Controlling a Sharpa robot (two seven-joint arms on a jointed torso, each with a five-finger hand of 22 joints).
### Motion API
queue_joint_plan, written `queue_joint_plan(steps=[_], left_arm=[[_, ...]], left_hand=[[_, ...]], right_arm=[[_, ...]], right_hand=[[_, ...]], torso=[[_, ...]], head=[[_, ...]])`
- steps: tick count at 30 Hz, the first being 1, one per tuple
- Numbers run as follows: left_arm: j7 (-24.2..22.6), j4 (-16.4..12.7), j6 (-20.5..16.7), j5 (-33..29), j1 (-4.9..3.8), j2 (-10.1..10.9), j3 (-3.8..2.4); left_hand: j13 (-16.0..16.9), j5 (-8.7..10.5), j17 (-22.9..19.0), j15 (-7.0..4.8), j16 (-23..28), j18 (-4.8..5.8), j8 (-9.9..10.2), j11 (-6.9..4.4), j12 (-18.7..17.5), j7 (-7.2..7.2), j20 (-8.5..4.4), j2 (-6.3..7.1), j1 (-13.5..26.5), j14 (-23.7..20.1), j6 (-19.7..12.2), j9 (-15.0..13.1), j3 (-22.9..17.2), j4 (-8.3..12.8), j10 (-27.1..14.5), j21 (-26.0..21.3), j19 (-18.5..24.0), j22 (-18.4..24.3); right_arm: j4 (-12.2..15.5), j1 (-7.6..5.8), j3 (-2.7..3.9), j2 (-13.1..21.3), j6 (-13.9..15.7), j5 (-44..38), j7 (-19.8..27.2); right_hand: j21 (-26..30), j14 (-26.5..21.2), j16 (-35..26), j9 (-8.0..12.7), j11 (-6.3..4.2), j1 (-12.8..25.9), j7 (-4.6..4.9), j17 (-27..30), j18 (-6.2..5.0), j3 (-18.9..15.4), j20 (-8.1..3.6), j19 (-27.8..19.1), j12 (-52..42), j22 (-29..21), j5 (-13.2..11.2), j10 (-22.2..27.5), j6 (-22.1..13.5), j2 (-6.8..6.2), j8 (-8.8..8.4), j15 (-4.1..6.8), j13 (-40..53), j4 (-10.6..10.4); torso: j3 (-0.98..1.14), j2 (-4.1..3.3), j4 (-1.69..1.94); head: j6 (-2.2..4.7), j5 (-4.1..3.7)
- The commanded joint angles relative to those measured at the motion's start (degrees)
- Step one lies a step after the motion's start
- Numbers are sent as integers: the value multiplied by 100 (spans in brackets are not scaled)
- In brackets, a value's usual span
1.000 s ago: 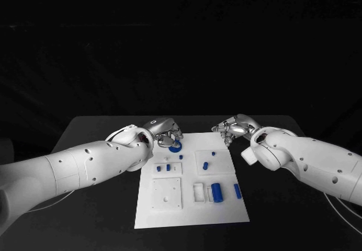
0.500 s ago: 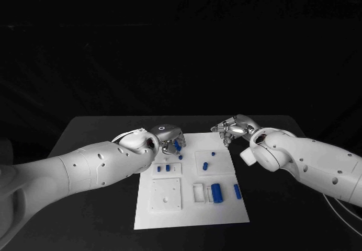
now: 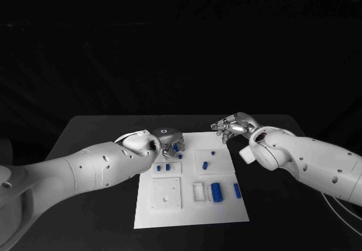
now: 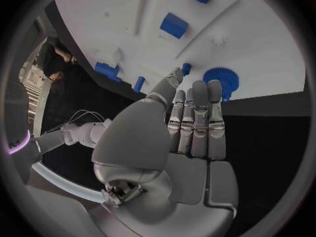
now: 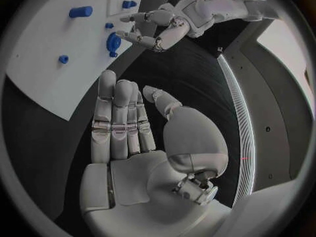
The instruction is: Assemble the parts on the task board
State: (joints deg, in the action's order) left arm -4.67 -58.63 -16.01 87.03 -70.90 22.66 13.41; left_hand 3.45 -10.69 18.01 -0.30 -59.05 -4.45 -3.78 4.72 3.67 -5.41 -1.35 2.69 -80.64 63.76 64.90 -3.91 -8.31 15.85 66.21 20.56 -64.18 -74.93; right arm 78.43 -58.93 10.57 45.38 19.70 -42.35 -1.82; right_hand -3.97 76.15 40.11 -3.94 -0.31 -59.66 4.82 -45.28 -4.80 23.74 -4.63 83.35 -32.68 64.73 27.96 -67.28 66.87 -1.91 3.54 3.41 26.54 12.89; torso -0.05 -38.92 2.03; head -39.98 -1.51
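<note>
Your left hand (image 4: 191, 121) is hovering empty, fingers straight and apart, fingertips by the blue gear (image 4: 221, 80) on the task board (image 3: 226, 209); your right hand (image 5: 131, 126) is hanging empty too, fingers extended.

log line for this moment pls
left hand: open, fingertips at blue gear on task board far edge | right hand: open, off board's far right corner | gear unheld

Lab — black table (image 3: 98, 130), dark backdrop

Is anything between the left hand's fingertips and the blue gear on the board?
Nothing. In the left wrist view the left hand reaches with straight fingers toward the blue gear near the task board edge, with no part in between; touching or not, I cannot tell.
</note>
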Motion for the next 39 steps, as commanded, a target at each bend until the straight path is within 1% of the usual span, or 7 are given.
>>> queue_joint_plan(steps=[1,7,9,22,31,36,39], left_arm=[[-62,65,123,244,20,-51,-2],[-116,165,32,273,61,-105,-4],[-124,183,14,276,68,-121,-5],[-134,368,24,292,115,-211,-6],[-167,551,31,294,180,-305,-8],[-183,646,34,287,222,-346,-9],[-198,687,13,273,244,-366,-10]], left_hand=[[-10,-13,-8,-40,-43,-27,17,-22,-29,9,-41,-14,22,22,50,6,-34,2,-7,44,13,-139],[-11,-18,-50,-59,-98,-31,18,-35,-30,20,-56,-52,35,37,37,9,-116,-7,-15,168,39,-139],[-11,-35,-46,-68,-145,-37,17,-37,-30,18,-69,-67,38,78,58,9,-151,-2,2,232,16,-142],[-12,-22,-52,-90,-327,-49,18,-64,-32,35,-90,-88,91,110,180,10,-314,-9,79,530,67,-135],[-13,-18,-48,-100,-387,-58,19,-75,-37,46,-93,-124,126,179,139,13,-353,-44,48,597,51,-132],[-13,-16,-47,-106,-417,-61,21,-77,-38,46,-98,-120,143,214,120,15,-376,-52,34,624,37,-130],[-14,-3,-50,-110,-434,-60,24,-79,-40,60,-100,-100,149,228,-9,26,-395,-53,23,642,26,-127]], right_arm=[[25,-2,2,6,127,67,198],[53,-5,2,13,196,108,257],[64,-6,2,15,220,124,277],[120,-15,3,32,327,237,331],[144,-21,3,32,335,269,338],[160,-25,3,32,332,274,337],[164,-27,3,32,336,275,337]], right_hand=[[0,-50,-7,5,4,-19,-5,67,6,-4,10,-44,49,-92,7,-36,-39,-50,6,1,-71,4],[-9,-76,21,5,10,-23,1,155,9,-14,14,-50,82,-217,6,-49,-47,-50,6,-4,-149,6],[-27,-88,76,5,9,-26,1,232,10,-20,12,-38,70,-320,20,-57,-45,-52,7,-4,-194,10],[-31,-93,91,5,8,-31,1,256,11,-21,11,-34,62,-340,29,-53,-44,-59,6,-3,-202,15],[-31,-93,91,5,8,-31,1,256,11,-21,11,-34,62,-340,29,-53,-44,-59,6,-3,-202,15],[-31,-93,91,5,8,-31,1,256,11,-21,11,-34,62,-340,29,-53,-44,-59,6,-3,-202,15],[-33,-98,103,5,8,-31,1,271,12,-22,11,-34,57,-352,31,-51,-44,-60,6,-3,-207,12]], torso=[[8,0,7],[6,1,-7],[5,-2,-6],[5,-3,0],[6,-7,-13],[9,-9,-10],[12,-12,-5]], head=[[-8,-17],[-10,-24],[-18,-31],[-35,-62],[-42,-76],[-53,-99],[-59,-115]])
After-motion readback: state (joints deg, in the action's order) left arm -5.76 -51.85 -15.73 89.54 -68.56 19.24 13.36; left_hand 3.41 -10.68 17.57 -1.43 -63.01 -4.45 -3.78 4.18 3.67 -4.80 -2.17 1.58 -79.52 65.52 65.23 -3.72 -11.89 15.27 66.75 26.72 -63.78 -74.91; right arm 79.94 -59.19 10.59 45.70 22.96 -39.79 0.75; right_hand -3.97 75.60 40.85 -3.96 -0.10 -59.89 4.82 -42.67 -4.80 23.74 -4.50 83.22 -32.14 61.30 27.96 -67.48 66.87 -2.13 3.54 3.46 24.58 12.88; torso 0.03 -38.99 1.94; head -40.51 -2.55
